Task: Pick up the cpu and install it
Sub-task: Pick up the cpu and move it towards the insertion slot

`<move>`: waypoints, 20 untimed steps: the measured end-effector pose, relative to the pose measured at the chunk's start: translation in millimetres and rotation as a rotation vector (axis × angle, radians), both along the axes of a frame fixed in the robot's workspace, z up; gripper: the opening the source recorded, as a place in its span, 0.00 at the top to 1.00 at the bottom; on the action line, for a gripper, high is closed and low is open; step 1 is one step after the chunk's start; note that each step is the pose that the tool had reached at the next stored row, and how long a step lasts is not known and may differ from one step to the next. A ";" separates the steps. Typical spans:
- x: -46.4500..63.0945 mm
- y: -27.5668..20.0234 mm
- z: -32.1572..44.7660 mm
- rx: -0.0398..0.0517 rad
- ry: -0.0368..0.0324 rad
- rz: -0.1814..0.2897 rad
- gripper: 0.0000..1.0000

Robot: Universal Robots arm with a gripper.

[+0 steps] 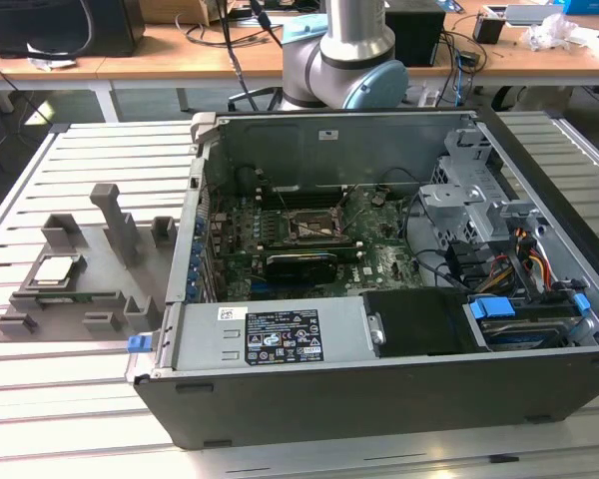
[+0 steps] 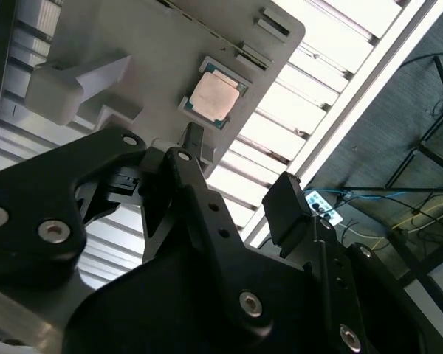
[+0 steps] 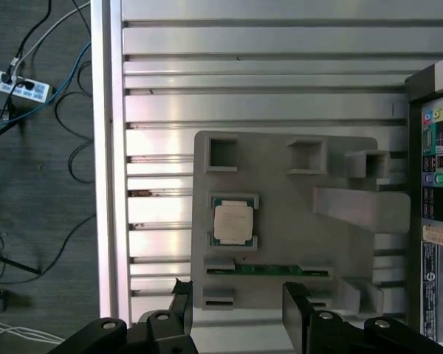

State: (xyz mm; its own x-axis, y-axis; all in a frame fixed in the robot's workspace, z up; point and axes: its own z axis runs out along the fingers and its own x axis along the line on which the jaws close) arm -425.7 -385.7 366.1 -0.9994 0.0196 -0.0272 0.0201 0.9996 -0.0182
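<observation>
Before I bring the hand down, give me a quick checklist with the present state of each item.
1. cpu seated flat in the grey holder tray: ok.
2. Top of the cpu free of other things: ok.
3. Hand open and empty: ok.
4. Hand touching the cpu: not ok, it is apart from it.
5. Motherboard socket open to take the chip: cannot tell.
</observation>
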 end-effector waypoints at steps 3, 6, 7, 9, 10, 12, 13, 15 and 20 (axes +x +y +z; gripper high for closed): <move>0.0 0.0 -1.6 0.0000 0.0000 0.000 0.40; 0.0 0.0 -3.5 -0.0001 0.0000 0.000 0.40; 0.0 0.0 -4.2 0.0000 -0.0001 0.000 0.40; 0.0 0.0 -5.0 0.0000 0.0000 0.000 0.40; 0.0 0.0 -5.3 0.0000 -0.0001 0.000 0.40; 0.0 0.0 -6.2 0.0000 -0.0001 0.000 0.40; 0.0 0.0 -6.6 0.0000 -0.0001 0.000 0.40; 0.0 0.0 -7.6 0.0000 -0.0001 0.000 0.40; 0.0 0.0 -9.3 0.0000 -0.0001 0.000 0.40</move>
State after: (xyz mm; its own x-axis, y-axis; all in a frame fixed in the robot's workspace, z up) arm -425.7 -385.7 356.8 -0.9994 0.0196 -0.0272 0.0201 0.9996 -0.0182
